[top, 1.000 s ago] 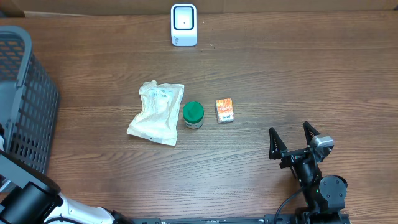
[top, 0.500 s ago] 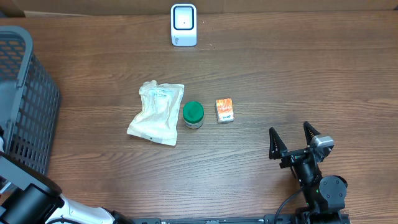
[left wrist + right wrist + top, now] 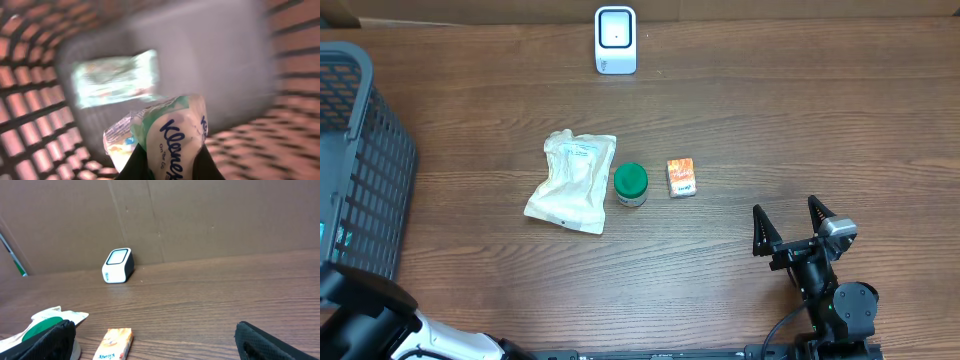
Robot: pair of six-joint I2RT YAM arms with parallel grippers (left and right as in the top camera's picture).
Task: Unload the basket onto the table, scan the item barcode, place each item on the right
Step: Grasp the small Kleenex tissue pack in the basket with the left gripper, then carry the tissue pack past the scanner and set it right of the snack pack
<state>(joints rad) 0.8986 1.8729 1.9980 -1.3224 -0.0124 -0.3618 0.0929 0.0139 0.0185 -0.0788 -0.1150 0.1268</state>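
In the left wrist view my left gripper (image 3: 167, 167) is shut on a soft Kleenex tissue pack (image 3: 172, 132), white and green with blue lettering, held inside the dark mesh basket (image 3: 30, 100). The view is blurred with motion. A second pale green pack (image 3: 117, 77) lies on the basket floor behind it. The white barcode scanner (image 3: 616, 40) stands at the table's far edge, also seen in the right wrist view as scanner (image 3: 118, 265). My right gripper (image 3: 790, 222) stands open near the front right, holding nothing.
The basket (image 3: 365, 170) fills the table's left side. Mid-table lie a white pouch (image 3: 572, 182), a green-lidded jar (image 3: 630, 184) and a small orange pack (image 3: 681, 177). A cardboard wall (image 3: 200, 220) stands behind the scanner.
My left gripper has shut on the tissue pack inside the basket, and the left arm has risen a good way. The right arm has not moved.
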